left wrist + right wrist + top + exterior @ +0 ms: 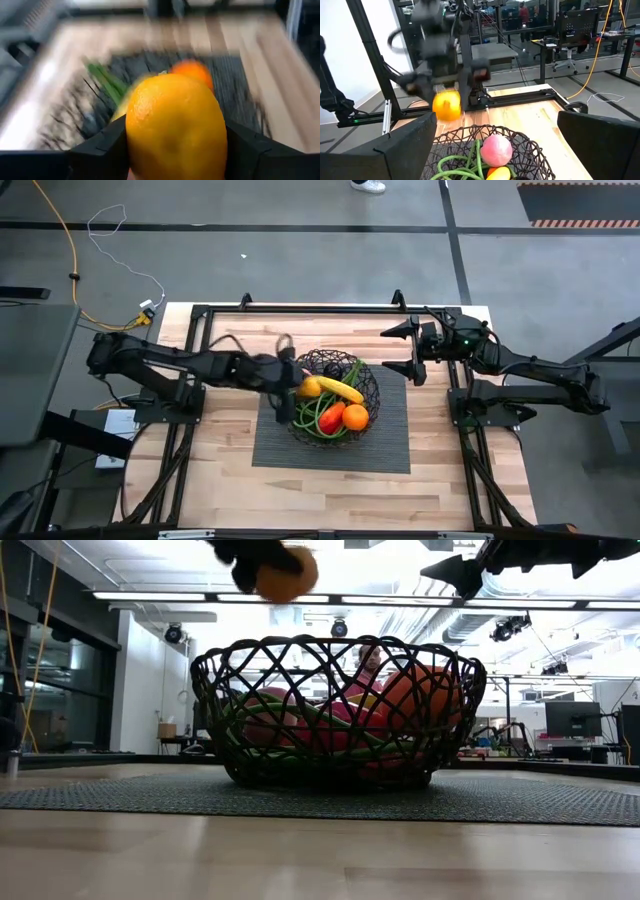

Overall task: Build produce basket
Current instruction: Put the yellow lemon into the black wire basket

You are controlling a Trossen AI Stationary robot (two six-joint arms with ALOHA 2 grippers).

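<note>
Left end effector (287,376): clamped on an orange (175,125), 1 dark finger (100,150) pressed to each side of the fruit. Held in the air at the left rim of the basket (372,377), above rim height in the low view, where the orange (285,575) hangs up at the top of the picture. Seen from the right wrist as a yellow-orange ball (446,105) under a blurred dark arm, just beyond the basket's far rim.

Right end effector (408,350): fingers spread wide, nothing between them, parked over the far right of the tabletop (220,480), near the basket but apart from it.

Basket: round black wire mesh, standing upright on a dark ribbed mat (390,450) in the middle of the tabletop. Already inside: a yellow banana (338,388), a red pepper (332,419), a second orange (355,417), long green beans (310,420) curling along the left side, and a pink peach (496,150) shown plainly from the right wrist.

Beyond the tabletop, through the mesh in the low view: a person (368,670) in pink.
</note>
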